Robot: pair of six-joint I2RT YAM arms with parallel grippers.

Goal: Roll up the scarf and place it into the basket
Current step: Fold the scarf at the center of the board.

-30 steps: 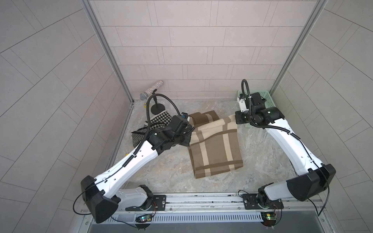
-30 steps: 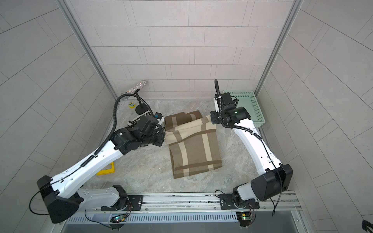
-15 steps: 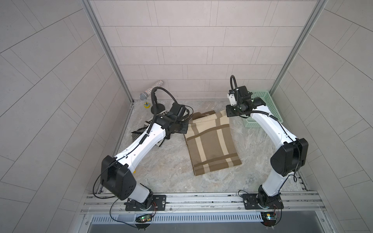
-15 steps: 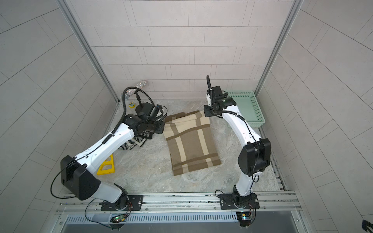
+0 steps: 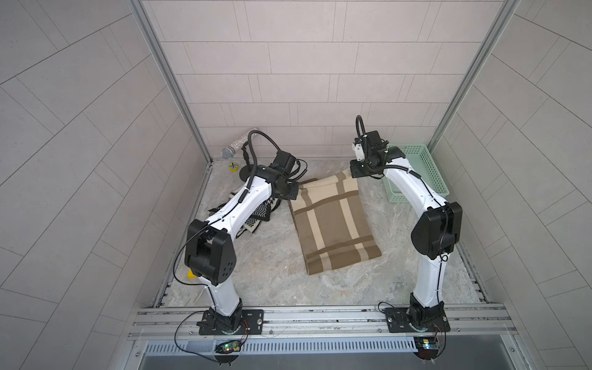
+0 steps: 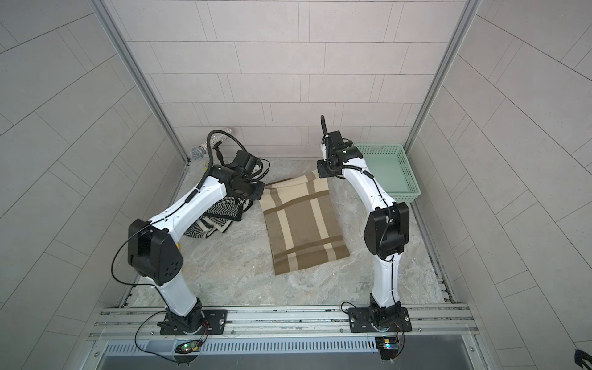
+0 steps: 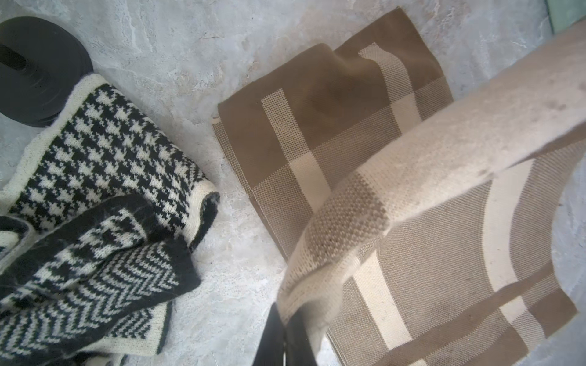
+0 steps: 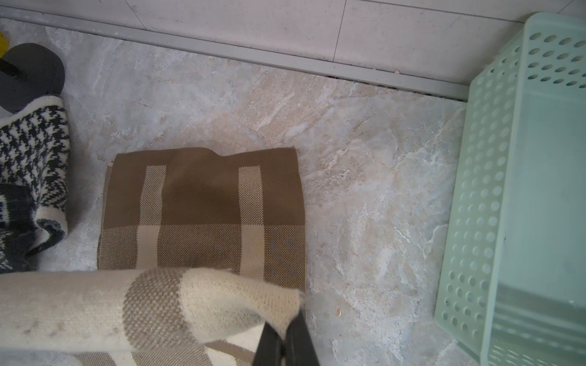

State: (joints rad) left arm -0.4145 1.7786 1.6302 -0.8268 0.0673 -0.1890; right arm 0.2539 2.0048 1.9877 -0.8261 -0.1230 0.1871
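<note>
Pinching corners of the scarf [image 5: 333,224], left gripper [image 7: 287,320] and right gripper [image 8: 283,329] have drawn it up-frame, flatter — rolling likely next.

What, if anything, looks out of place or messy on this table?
A black-and-white knitted scarf lies crumpled in a heap under the left arm, beside the spread-out brown checked scarf. A glittery microphone leans against the back wall in the corner. Nothing looks spilled or damaged.
</note>
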